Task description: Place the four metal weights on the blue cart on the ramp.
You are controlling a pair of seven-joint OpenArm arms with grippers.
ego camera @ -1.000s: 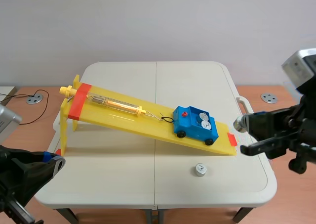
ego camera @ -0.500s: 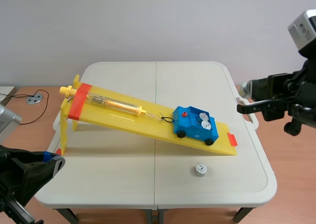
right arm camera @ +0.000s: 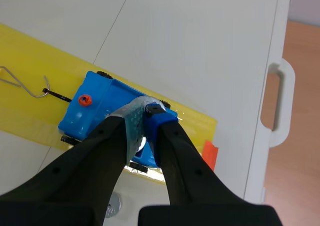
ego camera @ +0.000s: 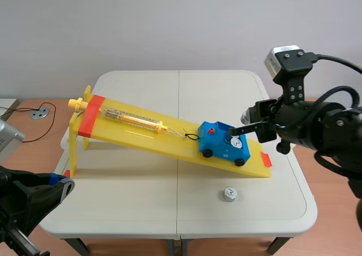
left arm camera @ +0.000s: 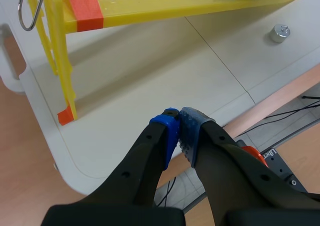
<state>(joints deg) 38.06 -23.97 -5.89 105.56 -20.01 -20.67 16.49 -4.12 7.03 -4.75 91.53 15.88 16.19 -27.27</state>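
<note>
The blue cart (ego camera: 222, 144) sits low on the yellow ramp (ego camera: 141, 130), hooked to a spring scale (ego camera: 133, 119), with silver weights lying in it. My right gripper (ego camera: 245, 124) hangs just above the cart's downhill end, shut on nothing. In the right wrist view the gripper (right arm camera: 145, 111) hovers over the cart (right arm camera: 92, 117), and a weight (right arm camera: 145, 103) shows beneath the tips. Another weight (ego camera: 229, 194) lies on the table in front of the ramp and appears as the loose weight (left arm camera: 280, 33) in the left wrist view. My left gripper (left arm camera: 177, 122) is shut on nothing by the table's near left corner.
The ramp's raised end stands on yellow legs (left arm camera: 62, 66) at the left. Orange tape (ego camera: 266, 160) marks the ramp's foot. A handle (right arm camera: 277, 104) juts from the table's right edge. A cable and a round disc (ego camera: 39, 113) lie on the floor at the left.
My right arm has swung in from beyond the table's right edge, leftward and slightly down, to above the cart. The left arm and the loose weight have not moved.
</note>
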